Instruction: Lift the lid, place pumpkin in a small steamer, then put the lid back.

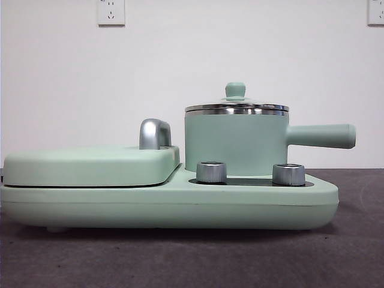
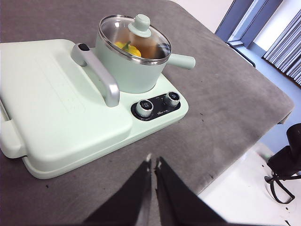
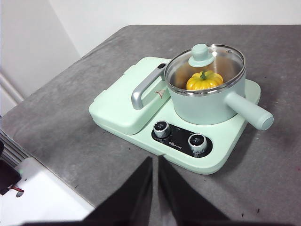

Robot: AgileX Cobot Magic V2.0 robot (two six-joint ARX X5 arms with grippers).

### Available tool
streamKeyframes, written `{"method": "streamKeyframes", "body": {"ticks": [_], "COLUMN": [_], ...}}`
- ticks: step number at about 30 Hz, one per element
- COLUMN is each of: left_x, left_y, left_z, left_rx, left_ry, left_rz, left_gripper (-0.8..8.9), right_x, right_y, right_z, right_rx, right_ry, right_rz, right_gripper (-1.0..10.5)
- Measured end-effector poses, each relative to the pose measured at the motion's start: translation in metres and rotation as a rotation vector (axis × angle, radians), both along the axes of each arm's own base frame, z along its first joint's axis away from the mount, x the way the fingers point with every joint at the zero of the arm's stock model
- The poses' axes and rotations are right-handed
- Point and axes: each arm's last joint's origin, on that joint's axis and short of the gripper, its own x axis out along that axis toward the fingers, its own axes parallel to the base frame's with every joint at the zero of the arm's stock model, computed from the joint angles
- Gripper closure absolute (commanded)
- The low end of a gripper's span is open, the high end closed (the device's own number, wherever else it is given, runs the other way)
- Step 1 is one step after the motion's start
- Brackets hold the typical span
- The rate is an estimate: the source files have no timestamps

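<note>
- The pumpkin [image 3: 204, 81] is sitting inside the small steamer [image 3: 207, 106]. I am seeing its yellow skin and green stem through the glass.
- The lid [image 3: 205, 63] is lying flat on the steamer's steel rim, with its little green knob pointing up. It is looking level in the front view, not tipped.
- The steamer is standing on the green cooker base [image 1: 180, 204], just behind the two silver dials [image 1: 211, 172].
- The big flat cover [image 1: 90, 165] with the shiny handle is staying closed beside the steamer.
- The left tool [image 2: 151, 165] is hanging over the table [image 2: 225, 108], well apart from the steamer. Its jaws are pressed together and holding nothing.
- The right tool [image 3: 155, 162] is also hanging back from the cooker, clenched and empty.
- I am thinking all three steps are done: lid lifted, pumpkin in, lid back on.
- Nothing seems left to do but keep the arms away.
</note>
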Motion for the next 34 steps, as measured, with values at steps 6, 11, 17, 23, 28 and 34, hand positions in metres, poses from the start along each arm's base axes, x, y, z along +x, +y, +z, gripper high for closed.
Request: {"method": "streamKeyframes", "body": {"ticks": [6,11,17,23,28,34], "left_x": [0.000,-0.001,-0.001,0.019,0.045,0.069], "left_y": [0.000,0.002,0.006,0.002,0.001,0.007], "left_z": [0.000,-0.002,-0.002,-0.014,-0.056,-0.124], "left_rx": [-0.002,-0.006,-0.028,-0.073,-0.033,-0.015], "left_ry": [0.002,-0.002,-0.049,-0.293,-0.434,-0.407], "left_rz": [0.001,0.043,0.173,0.291,0.399,0.568], "left_gripper": [7.93,7.93,7.93,7.93,7.93,7.93], "right_x": [0.000,0.000,0.000,0.000,0.000,0.000], "right_y": [0.000,0.000,0.000,0.000,0.000,0.000], "right_z": [0.000,0.000,0.000,0.000,0.000,0.000], "right_rx": [0.000,0.000,0.000,0.000,0.000,0.000], "right_ry": [0.000,0.001,0.000,0.000,0.000,0.000], "right_rz": [0.000,0.000,0.000,0.000,0.000,0.000], "right_gripper": [9.3,9.3,9.3,9.3,9.3,9.3]}}
